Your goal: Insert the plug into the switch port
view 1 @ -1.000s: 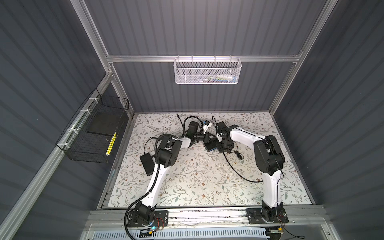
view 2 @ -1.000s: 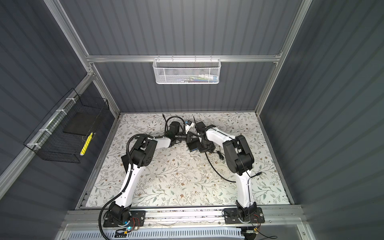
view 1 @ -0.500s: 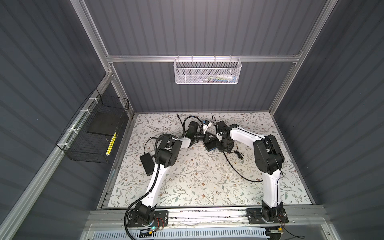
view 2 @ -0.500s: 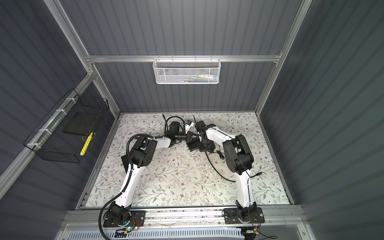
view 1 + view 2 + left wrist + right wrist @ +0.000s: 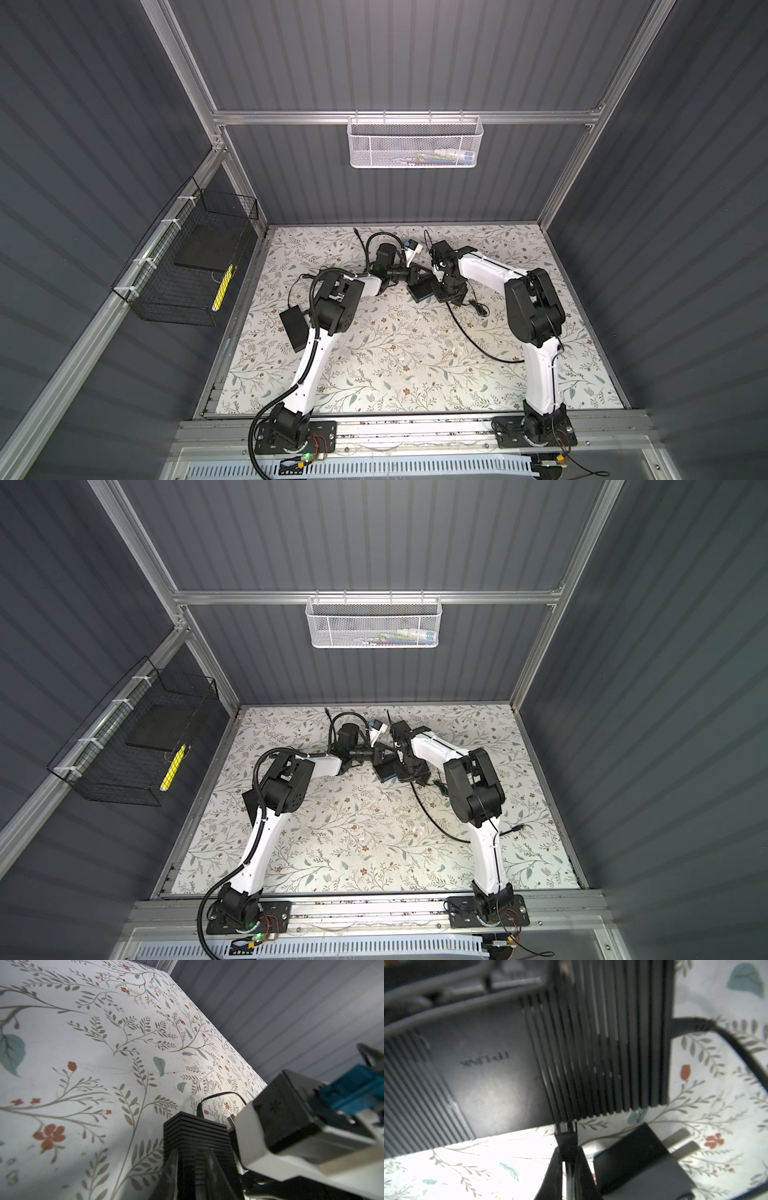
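Hanging left, your wire basket (image 5: pixel 166 299) holds a pad (image 5: pixel 203 253); reaching inward, left gripper (image 5: pixel 193 1169) clamps switch (image 5: pixel 195 1134), right gripper (image 5: pixel 568 1155) pinches plug (image 5: pixel 566 1138).

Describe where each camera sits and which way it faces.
Both top views: high above the front, looking down on the table; the left arm and right arm show.
Left wrist: behind the left gripper, shut on the switch; right arm beside.
Right wrist: behind the right gripper, holding the plug at the switch's edge.
Shared: all four show the switch.

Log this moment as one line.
left gripper: shut on switch | right gripper: shut on plug | plug: at switch edge, seating unclear
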Controlling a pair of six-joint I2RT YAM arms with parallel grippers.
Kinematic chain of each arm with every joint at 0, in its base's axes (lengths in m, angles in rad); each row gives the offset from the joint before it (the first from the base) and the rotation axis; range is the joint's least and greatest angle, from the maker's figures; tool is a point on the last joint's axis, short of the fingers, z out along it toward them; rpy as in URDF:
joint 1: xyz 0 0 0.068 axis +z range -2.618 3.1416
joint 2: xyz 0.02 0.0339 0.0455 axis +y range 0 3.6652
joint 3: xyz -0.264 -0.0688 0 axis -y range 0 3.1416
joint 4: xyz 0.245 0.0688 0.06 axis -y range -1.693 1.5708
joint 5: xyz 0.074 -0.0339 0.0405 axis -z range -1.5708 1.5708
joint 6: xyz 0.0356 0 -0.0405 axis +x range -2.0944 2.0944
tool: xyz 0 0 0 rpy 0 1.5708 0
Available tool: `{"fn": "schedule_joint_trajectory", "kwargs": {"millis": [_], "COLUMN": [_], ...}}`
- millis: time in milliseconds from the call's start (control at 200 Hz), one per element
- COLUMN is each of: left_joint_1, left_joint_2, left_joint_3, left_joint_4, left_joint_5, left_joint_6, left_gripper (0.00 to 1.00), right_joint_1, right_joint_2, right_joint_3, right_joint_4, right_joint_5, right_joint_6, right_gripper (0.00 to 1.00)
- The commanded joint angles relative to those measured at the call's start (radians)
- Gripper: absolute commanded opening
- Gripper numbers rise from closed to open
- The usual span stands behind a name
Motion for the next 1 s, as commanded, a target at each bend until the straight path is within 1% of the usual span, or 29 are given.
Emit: {"fn": "schedule_joint_trajectory", "kwargs": {"millis": [0,95,225,270,345,405,465,505,565,640,775,886,996], "left_joint_1": [-0.151,-0.15,-0.141,-0.128,-0.097,-0.07,-0.046,-0.034,-0.021,-0.011,0.0,0.006,0.014], "left_joint_2": [0.03,0.028,0.026,0.022,0.021,0.016,0.004,-0.003,-0.003,0.002,-0.013,-0.016,-0.025], "left_joint_3": [-0.063,-0.063,-0.014,-0.004,0.012,0.024,0.027,0.037,0.066,0.11,0.136,0.167,0.187], "left_joint_4": [-0.145,-0.161,-0.312,-0.334,-0.333,-0.328,-0.323,-0.331,-0.369,-0.434,-0.48,-0.524,-0.548], "left_joint_5": [0.233,0.225,0.191,0.17,0.159,0.148,0.13,0.12,0.105,0.086,0.054,0.025,0.001], "left_joint_6": [-0.025,-0.011,0.098,0.118,0.11,0.099,0.098,0.105,0.123,0.156,0.186,0.212,0.227], "left_gripper": [0.23,0.23,0.24,0.27,0.3,0.36,0.38,0.42,0.44,0.5,0.54,0.55,0.56], "right_joint_1": [0.006,0.005,0.006,0.005,0.006,0.006,0.006,0.006,0.006,0.005,0.004,0.004,0.004], "right_joint_2": [-0.005,-0.01,-0.026,-0.034,-0.05,-0.062,-0.074,-0.081,-0.095,-0.109,-0.14,-0.145,-0.144], "right_joint_3": [0.122,0.123,0.096,0.081,0.052,0.027,-0.001,-0.017,-0.042,-0.075,-0.132,-0.163,-0.188], "right_joint_4": [0.457,0.45,0.445,0.445,0.447,0.45,0.452,0.453,0.454,0.454,0.468,0.463,0.448], "right_joint_5": [-0.017,-0.019,-0.016,-0.018,-0.019,-0.016,-0.014,-0.012,-0.012,-0.008,-0.004,-0.012,-0.014], "right_joint_6": [-0.017,-0.021,-0.028,-0.029,-0.035,-0.04,-0.043,-0.044,-0.048,-0.053,-0.06,-0.063,-0.061], "right_gripper": [0.0,0.0,0.0,0.0,0.0,0.0,0.01,0.01,0.01,0.01,0.02,0.05,0.09]}}
